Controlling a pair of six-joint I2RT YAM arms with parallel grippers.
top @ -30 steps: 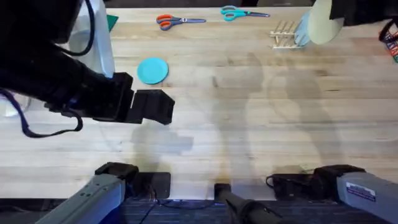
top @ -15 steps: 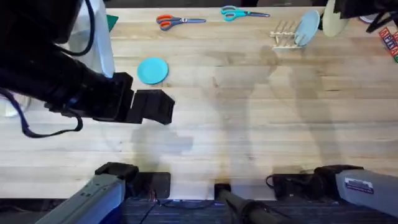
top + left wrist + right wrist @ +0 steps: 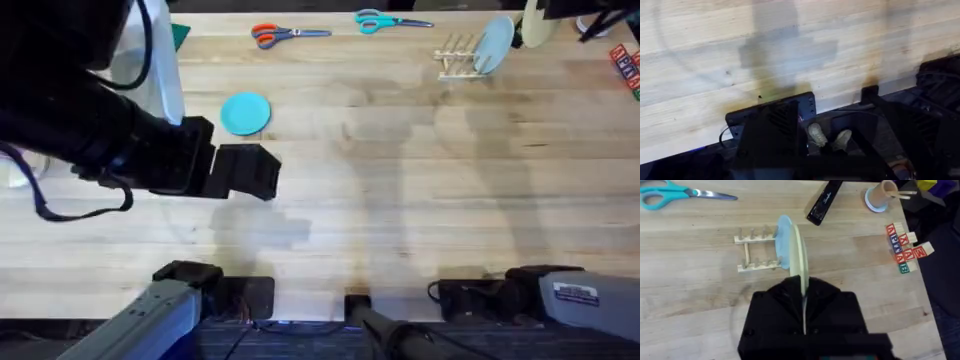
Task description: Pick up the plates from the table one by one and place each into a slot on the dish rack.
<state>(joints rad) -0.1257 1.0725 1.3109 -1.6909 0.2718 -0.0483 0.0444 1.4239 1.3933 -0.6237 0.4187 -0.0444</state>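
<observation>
- The right gripper (image 3: 804, 311) is clamping the pale yellow round plastic plate (image 3: 799, 260) on edge, upright, just above the small light-wood dish rack (image 3: 756, 250).
- A pale grey-blue plate (image 3: 494, 44) is already standing in the rack's pegs, just beside the yellow one.
- The turquoise round plate (image 3: 245, 112) is lying flat on the light wooden plank table (image 3: 400, 180), well apart from the rack.
- The left arm (image 3: 150, 155) is hanging over the table's near left side; its claw is released.
</observation>
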